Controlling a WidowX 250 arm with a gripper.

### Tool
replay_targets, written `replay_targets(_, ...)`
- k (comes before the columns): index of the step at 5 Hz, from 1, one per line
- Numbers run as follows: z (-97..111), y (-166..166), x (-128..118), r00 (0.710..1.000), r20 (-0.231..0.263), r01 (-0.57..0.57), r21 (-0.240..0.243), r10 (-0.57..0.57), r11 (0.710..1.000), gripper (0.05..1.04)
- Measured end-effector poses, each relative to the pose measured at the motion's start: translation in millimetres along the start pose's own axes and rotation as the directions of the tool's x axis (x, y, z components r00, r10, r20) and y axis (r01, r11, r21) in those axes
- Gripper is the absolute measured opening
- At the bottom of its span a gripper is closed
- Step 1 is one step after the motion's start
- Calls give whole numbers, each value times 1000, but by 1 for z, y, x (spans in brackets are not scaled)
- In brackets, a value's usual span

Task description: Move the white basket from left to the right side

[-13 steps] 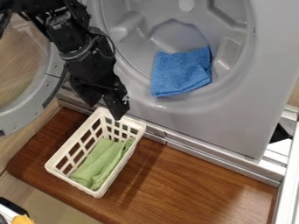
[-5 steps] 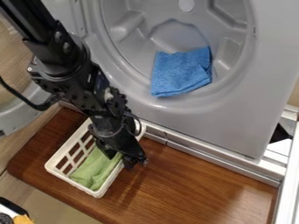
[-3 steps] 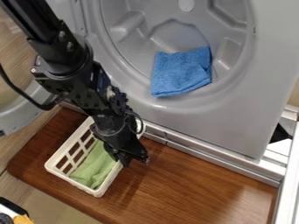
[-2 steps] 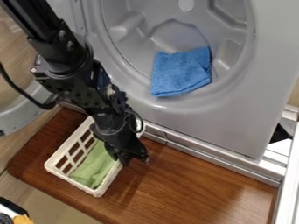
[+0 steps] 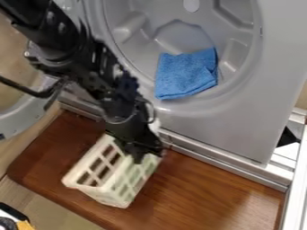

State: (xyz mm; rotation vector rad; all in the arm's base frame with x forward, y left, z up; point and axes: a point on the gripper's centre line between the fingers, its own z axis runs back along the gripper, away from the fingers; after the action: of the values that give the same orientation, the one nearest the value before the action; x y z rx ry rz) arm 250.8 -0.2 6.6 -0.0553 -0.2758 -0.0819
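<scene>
The black gripper (image 5: pixel 144 155) hangs over the wooden board, shut on the right long wall of the white basket (image 5: pixel 123 185). The basket is tilted, so its outer side wall with square holes faces the camera. It is at the left-centre of the board, below the machine's front. The green cloth inside is mostly hidden behind the basket's wall, and the gripper covers the upper part of the basket.
A grey washing machine (image 5: pixel 221 130) with a round opening stands behind the board. A blue cloth (image 5: pixel 187 74) lies in the opening. The brown wooden board (image 5: pixel 203 193) extends to the right, and the machine's open door is at the left.
The gripper has risen a little and shifted right with the basket in it. The basket has gone from standing flat to tilted, and its near end has moved right.
</scene>
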Motion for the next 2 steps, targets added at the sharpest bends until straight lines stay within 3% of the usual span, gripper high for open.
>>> replay_targets(1, 22, -26, 9, 999, 44, 16, -13, -16, 1000, 89)
replay_targets(2, 26, -57, 15, 996, 64, 64, -43, -62, 997, 89)
